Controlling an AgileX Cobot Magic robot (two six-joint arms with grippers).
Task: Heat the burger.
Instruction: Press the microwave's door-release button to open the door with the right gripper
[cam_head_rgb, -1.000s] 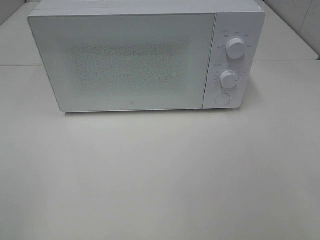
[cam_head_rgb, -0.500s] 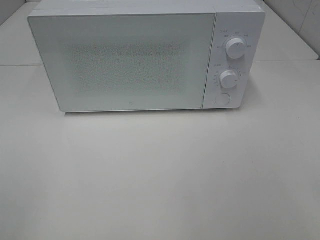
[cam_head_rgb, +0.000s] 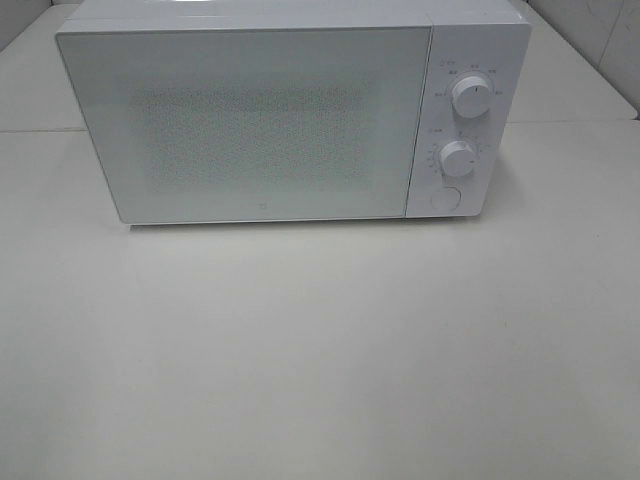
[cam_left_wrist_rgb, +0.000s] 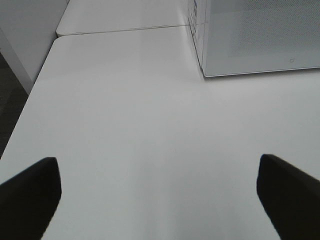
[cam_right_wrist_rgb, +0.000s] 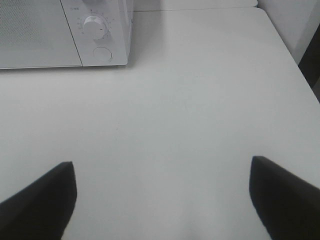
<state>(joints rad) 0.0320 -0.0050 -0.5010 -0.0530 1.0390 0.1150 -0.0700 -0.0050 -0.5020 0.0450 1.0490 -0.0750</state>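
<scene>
L claw (cam_left_wrist_rgb: 157, 165): jaws spread wide, nothing held, hung over bare tabletop (cam_left_wrist_rgb: 125, 125), near the microwave's (cam_left_wrist_rgb: 260, 37) left front corner but well clear of it. R claw (cam_right_wrist_rgb: 161, 167): same, wide and empty, tabletop only beneath, control panel seen ahead of it. Neither arm is caught in the high view.

Microwave door (cam_head_rgb: 245, 120) is shut flush. Upper knob (cam_head_rgb: 470, 95), lower knob (cam_head_rgb: 457, 158) and round button (cam_head_rgb: 445, 198) are untouched by either claw.

Burger: not seen in any view. Nothing is made out through the dotted door window, so inside vs. not yet brought in can't be told.

Step, as judged: idle/standby w/ door closed; no grasp or push is in hand.

Next move, as judged: burger location must be settled first. If outside, the round button (prob. door release) is to be pressed by R claw, being nearest the panel. If inside, a knob is to be pinched and turned, so jaws must be narrowed a lot beforehand.
</scene>
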